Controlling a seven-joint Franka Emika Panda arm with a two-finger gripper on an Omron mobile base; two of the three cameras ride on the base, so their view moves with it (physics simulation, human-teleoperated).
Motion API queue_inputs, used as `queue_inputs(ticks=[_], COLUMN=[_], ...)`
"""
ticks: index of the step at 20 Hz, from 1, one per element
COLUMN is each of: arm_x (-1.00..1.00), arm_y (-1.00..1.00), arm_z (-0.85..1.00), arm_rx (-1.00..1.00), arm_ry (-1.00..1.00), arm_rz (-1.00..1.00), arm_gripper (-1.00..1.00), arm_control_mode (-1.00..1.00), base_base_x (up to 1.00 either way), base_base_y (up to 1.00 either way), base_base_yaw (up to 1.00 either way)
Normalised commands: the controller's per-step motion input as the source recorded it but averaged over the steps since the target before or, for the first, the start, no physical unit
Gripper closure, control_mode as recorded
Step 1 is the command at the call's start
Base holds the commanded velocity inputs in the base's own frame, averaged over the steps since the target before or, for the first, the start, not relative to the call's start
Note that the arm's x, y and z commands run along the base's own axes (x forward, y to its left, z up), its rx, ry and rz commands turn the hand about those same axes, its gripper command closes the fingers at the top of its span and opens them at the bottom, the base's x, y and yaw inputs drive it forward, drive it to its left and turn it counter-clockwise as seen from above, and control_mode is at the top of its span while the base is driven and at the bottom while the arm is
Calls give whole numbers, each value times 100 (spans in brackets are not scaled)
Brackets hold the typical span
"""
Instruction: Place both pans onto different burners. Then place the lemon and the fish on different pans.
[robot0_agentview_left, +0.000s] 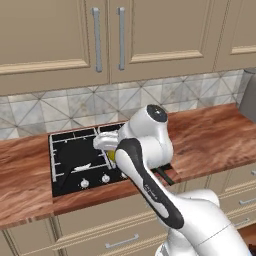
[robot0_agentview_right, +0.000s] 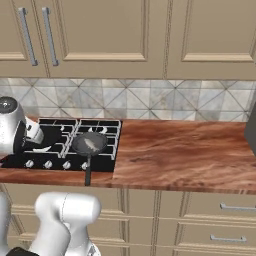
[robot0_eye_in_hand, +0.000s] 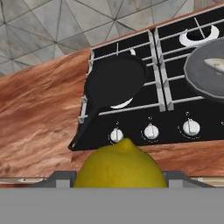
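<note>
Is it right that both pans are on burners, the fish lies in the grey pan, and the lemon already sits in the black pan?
Not quite: the lemon is not in the black pan. The hand view shows it close up at the hand, above the counter's front edge, while the black pan is bare. The rest holds: both pans sit on burners and the fish lies in the grey pan.

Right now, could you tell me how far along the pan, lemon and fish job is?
Done: the black pan and the grey pan each sit on a separate burner of the hob, and the fish lies in the grey pan. In hand: the lemon sits in the gripper, above the hob's front edge. Left: setting the lemon into the black pan.
</note>
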Motion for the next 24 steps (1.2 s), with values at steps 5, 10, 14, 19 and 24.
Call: queue_inputs(ticks=[5,10,14,19,24], arm_x=[65,52,46,32,39], arm_y=[26,27,26,17,20], arm_z=[-13,-30,-30,-7,-17], arm_rx=[-1,-3,-5,-4,-3], arm_ry=[-1,0,0,0,0], arm_rz=[0,0,0,0,0], arm_gripper=[100,100,100,100,100], arm_control_mode=[-100,-100,-100,-100,-100], base_base_x=[0,0,0,0,0], base_base_y=[0,0,0,0,0], base_base_yaw=[0,0,0,0,0])
